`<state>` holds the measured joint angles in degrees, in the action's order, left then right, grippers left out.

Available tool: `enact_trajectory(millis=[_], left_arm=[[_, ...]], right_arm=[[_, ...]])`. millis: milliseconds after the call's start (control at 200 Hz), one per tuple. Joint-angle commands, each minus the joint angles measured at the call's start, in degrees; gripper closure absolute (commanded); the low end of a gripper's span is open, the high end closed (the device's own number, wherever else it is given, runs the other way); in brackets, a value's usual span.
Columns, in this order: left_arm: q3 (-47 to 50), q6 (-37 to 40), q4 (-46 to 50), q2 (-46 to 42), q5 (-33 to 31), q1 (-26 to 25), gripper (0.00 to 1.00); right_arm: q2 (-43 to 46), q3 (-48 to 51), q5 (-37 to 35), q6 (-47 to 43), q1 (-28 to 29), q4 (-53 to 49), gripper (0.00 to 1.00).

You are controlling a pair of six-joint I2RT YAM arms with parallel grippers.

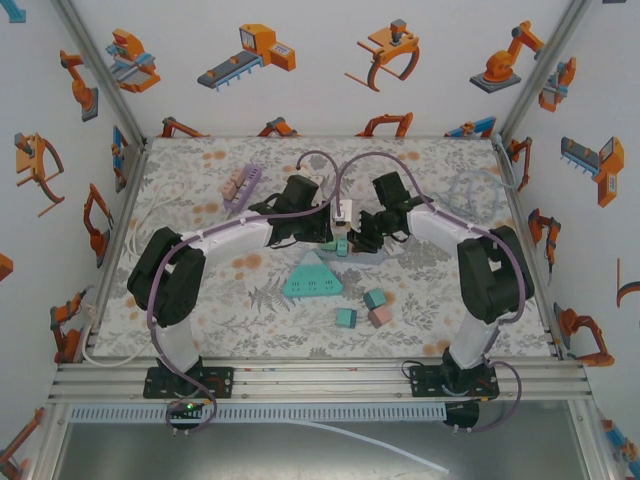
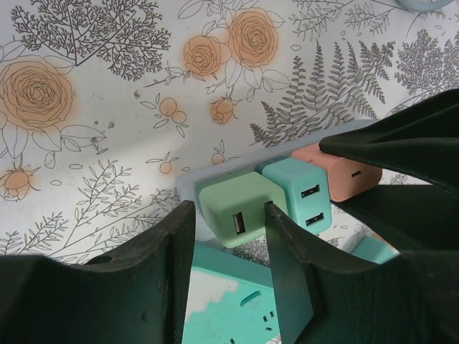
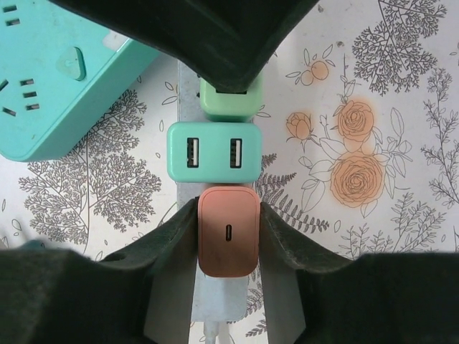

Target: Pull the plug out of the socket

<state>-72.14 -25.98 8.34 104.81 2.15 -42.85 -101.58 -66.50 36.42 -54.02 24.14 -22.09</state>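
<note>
Right gripper (image 3: pixel 228 215) clenched on salmon plug (image 3: pixel 228 244), both flanks pinched, likely for pull. Left gripper (image 2: pixel 228 211) straddles green plug (image 2: pixel 233 204), probably bracing power strip (image 3: pixel 186 93) mid-worktop (image 1: pixel 200 300). Can't tell if clamped.

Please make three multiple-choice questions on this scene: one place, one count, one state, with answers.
1. Where does the teal plug sit on the power strip? A at one end; B in the middle; C off it.
2. How many plugs sit in the strip? A three; B two; C five.
3. How is the right pincer? A wide open; B shut on nothing; C shut on the salmon plug.
Answers: B, green plug and salmon plug flank it; A, three in a row; C, fingers press its sides.
</note>
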Motion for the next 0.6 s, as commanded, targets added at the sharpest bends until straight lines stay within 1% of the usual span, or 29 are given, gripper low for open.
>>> enact_trajectory(millis=[0, 100, 255, 320, 446, 596], left_arm=[[1.2, 2.9, 8.2, 2.4, -2.4, -0.4, 0.56], [1.2, 2.9, 8.3, 2.5, -2.6, -0.6, 0.56], [0.6, 2.9, 8.7, 2.7, -2.8, -0.8, 0.56], [0.4, 3.0, 8.8, 2.9, -2.9, -0.8, 0.56], [0.2, 3.2, 9.2, 3.5, -3.8, -1.0, 0.56], [1.1, 3.3, 9.2, 4.9, -4.3, -0.9, 0.57]], right_arm=[[-1.3, -1.0, -0.9, -0.4, -0.2, -2.5, 0.62], [-1.7, -1.3, -1.2, -0.9, -0.1, -3.2, 0.58], [-2.8, -2.7, -1.6, -2.4, 0.1, -5.6, 0.61], [-3.1, -3.2, -1.6, -2.5, 0.2, -6.1, 0.64], [-2.9, -3.4, -0.9, -2.6, 0.1, -6.4, 0.76], [-0.6, -3.1, 3.1, -1.1, 0.2, -5.0, 0.84]])
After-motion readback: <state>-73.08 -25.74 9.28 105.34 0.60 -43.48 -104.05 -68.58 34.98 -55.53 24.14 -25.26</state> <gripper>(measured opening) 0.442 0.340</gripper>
